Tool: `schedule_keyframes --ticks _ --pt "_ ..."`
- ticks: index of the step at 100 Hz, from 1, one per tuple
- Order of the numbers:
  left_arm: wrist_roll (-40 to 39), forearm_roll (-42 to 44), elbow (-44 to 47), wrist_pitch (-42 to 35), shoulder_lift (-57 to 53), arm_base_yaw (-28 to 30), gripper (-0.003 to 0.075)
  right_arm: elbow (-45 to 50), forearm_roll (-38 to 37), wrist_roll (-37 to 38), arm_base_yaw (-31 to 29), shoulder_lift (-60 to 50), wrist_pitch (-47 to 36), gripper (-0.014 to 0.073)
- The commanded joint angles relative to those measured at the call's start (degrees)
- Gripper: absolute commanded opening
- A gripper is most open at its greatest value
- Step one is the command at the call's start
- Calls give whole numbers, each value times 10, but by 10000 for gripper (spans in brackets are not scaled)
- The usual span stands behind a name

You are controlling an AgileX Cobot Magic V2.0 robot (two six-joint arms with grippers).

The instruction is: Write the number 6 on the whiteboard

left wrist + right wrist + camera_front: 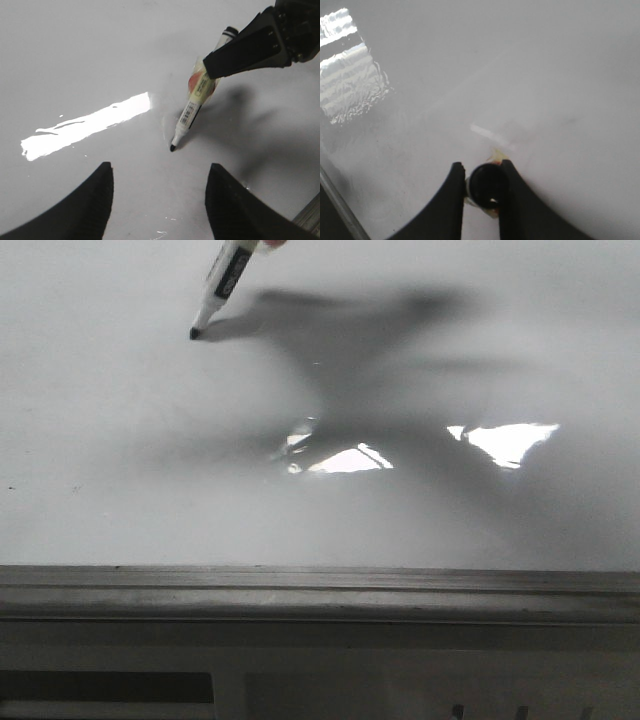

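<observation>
The whiteboard (120, 490) fills almost all of the front view. It is shiny and grey-white, with soft dark shadows across the middle. No number 6 shows on it.

On the left, up near the top, a marker (222, 280) leans down at a slant. Its black tip touches the board or sits just above it. It is hard to tell which.

In the middle and to the right, two bright patches of light (510, 440) shine on the board. Along the near edge of the board runs a grey metal ledge (320, 592).

The left gripper (159, 195) hangs over the board with its two black fingers spread wide apart and nothing between them. The marker tip is just ahead of it.

The right gripper (481, 192) is squeezed tight on the marker, and its fingers press both sides of the round black end.
</observation>
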Motion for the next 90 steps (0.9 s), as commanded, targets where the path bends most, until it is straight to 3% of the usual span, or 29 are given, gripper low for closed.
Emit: schedule_keyframes --ticks 1,24,36,65,90 --pt "0 -6 -21 -43 1 2 374 -18 -8 -5 -1 13 -29 -70" --pt "0 -6 -21 -43 1 2 374 -17 -9 -5 40 36 87 -70" --pt "0 -6 -21 -43 1 2 374 -17 -44 -5 39 18 143 -69" --pt "0 -6 -21 -43 1 2 374 -26 -52 -5 41 -1 46 -62" --pt "0 -3 -21 -43 1 2 374 -26 -52 -5 59 14 46 -62"
